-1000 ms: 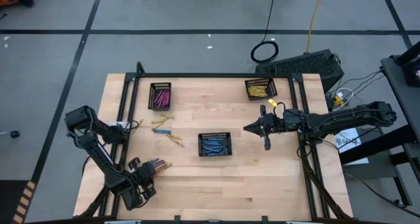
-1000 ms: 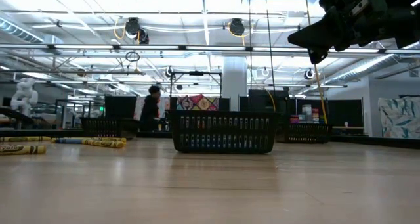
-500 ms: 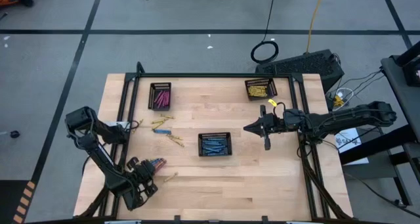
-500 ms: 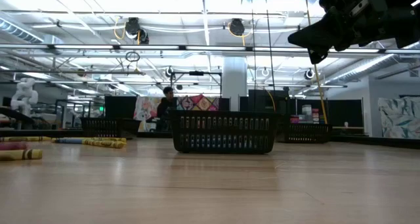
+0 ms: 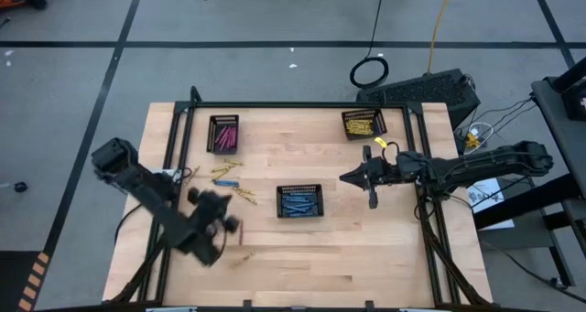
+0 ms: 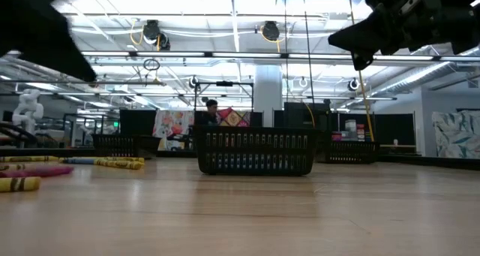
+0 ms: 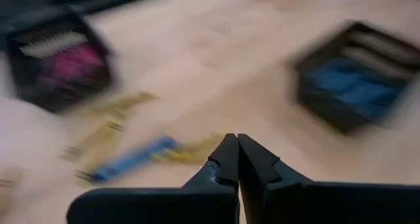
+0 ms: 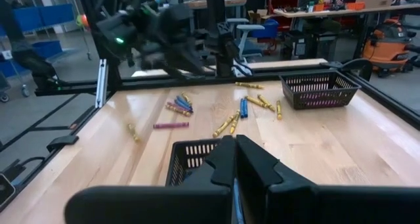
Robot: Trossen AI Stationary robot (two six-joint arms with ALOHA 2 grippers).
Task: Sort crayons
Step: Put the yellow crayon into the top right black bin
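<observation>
Fingers of the left hand (image 7: 233, 148) are pressed together with nothing between them; it hangs above the worktop's (image 5: 366, 257) near left part, blurred in the high view, at about (image 5: 224, 226). Just beside it on the wood lies a single pink crayon (image 8: 170, 125), and a yellow one (image 8: 133, 133) lies a little nearer the worktop's near edge. Beyond the left hand, toward the far side, a loose group of crayons (image 5: 229, 179) is scattered: mostly yellow ones with a blue one (image 7: 128, 161) among them. In the low view some of these show at the left edge, lying flat, with a yellow one (image 6: 19, 183) nearest the camera.

Three black mesh trays stand on the worktop. The centre tray (image 5: 300, 201) holds blue crayons, the far left tray (image 5: 223, 134) holds pink ones, and the far right tray (image 5: 363, 123) holds yellow ones.

The right hand (image 5: 346, 178) hangs in the air to the right of the centre tray, well above the surface, its fingers shut together and empty. In the low view it shows at the upper right (image 6: 360, 42).

In the room behind the worktop, a person (image 6: 211, 113) shows above the centre tray.
</observation>
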